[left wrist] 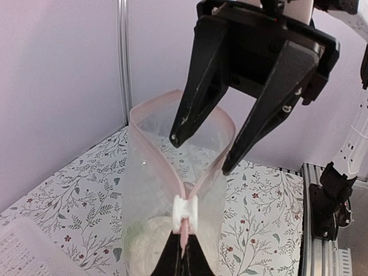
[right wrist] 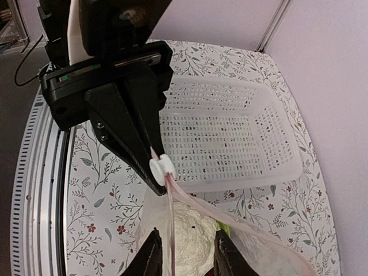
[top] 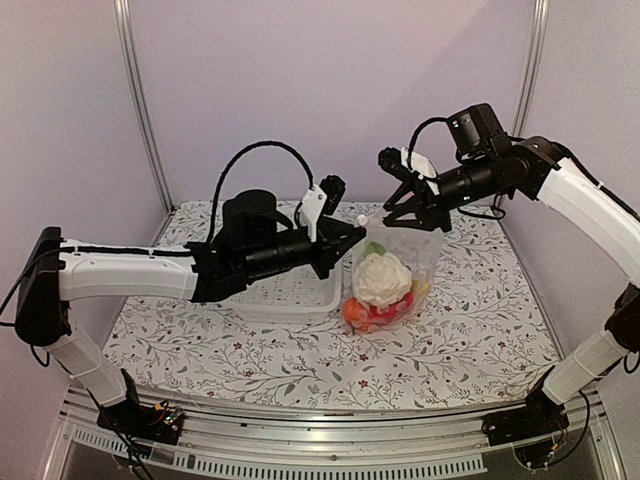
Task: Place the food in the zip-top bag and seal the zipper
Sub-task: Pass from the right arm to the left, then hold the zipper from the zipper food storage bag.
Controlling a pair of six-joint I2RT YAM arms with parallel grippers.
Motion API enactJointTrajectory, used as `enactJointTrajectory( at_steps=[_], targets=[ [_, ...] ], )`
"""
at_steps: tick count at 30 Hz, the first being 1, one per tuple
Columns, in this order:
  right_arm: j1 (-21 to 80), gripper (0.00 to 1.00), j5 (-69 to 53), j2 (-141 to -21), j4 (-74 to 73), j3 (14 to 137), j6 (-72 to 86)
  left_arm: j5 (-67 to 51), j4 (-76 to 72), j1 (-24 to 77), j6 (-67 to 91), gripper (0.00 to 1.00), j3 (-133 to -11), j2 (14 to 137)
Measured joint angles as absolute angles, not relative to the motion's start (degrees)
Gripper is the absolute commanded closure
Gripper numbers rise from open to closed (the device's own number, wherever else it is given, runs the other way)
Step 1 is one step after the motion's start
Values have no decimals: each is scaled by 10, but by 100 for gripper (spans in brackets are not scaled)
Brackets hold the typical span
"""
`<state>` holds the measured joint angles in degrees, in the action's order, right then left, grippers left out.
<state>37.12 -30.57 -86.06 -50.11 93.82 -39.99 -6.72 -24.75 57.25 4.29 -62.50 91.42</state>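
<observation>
A white basket (top: 290, 308) lies at 9 o'clock from the bag (top: 425, 252), partly under the left arm. The bag stands mid-table, food (top: 383, 280) inside. The left gripper (top: 358, 234) is closed on the zipper (right wrist: 172, 190) at the bag's 11 o'clock. The right gripper (top: 413, 222), at 12 o'clock, has its jaws apart around it.

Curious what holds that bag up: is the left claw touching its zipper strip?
Touching. In the left wrist view, the zipper runs down into the shut left gripper, pinched just below the white slider.
</observation>
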Motion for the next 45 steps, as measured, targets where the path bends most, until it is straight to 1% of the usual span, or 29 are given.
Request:
enactJointTrajectory(
  at_steps=[4,7,8,11,15,21,26,35,39,45],
  targets=[
    [373,61,-305,-862,-501,973,-406,-69,-255,573,33,100,-619,913],
    [380,53,-305,-862,-501,987,-418,-71,-249,573,25,100,-617,905],
    [385,51,-305,-862,-501,989,-423,-72,-244,573,22,100,-616,900],
    [402,49,-306,-863,-503,991,-434,-77,-226,573,18,100,-613,884],
    [431,49,-306,-868,-507,994,-445,-83,-204,574,17,100,-605,861],
    [451,54,-309,-894,-511,1020,-455,-83,-186,577,17,100,-589,837],
    [455,55,-311,-915,-514,1028,-459,-80,-182,582,15,100,-583,829],
    [458,68,-321,-942,-527,1054,-461,-70,-180,592,0,100,-582,828],
    [458,77,-324,-949,-538,1069,-463,-63,-180,593,-6,100,-582,828],
    [461,78,-327,-954,-554,1076,-466,-53,-173,594,-10,100,-581,823]
  ],
)
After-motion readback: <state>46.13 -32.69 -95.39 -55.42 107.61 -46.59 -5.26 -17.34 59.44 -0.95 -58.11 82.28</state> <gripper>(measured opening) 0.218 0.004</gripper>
